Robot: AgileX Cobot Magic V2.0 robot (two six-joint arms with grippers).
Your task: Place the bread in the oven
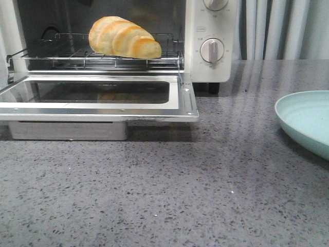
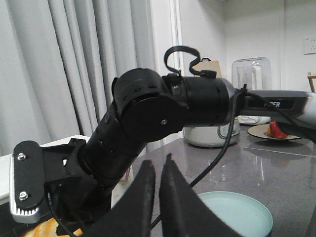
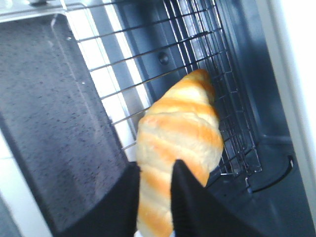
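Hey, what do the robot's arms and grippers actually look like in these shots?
The arm in the left wrist view is matte black with rounded joint housings, a silver-grey link bearing faint lettering, a bolted black plate with silver trim, and black cables looping over and under it. The left gripper has black, tapering fingers. The right gripper has black fingers with ribbed inner pads.

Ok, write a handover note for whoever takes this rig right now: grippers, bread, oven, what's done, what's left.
Left gripper: shut, holding nothing, away from the oven.
Right gripper: fingers slightly apart, holding nothing, aimed at the bread; not in the front view.
Golden-yellow ridged bread roll: lying on the wire rack inside the white toaster oven, no gripper on it.
Done: bread is in.
Left: the glass drop-down door is open; probably close it.
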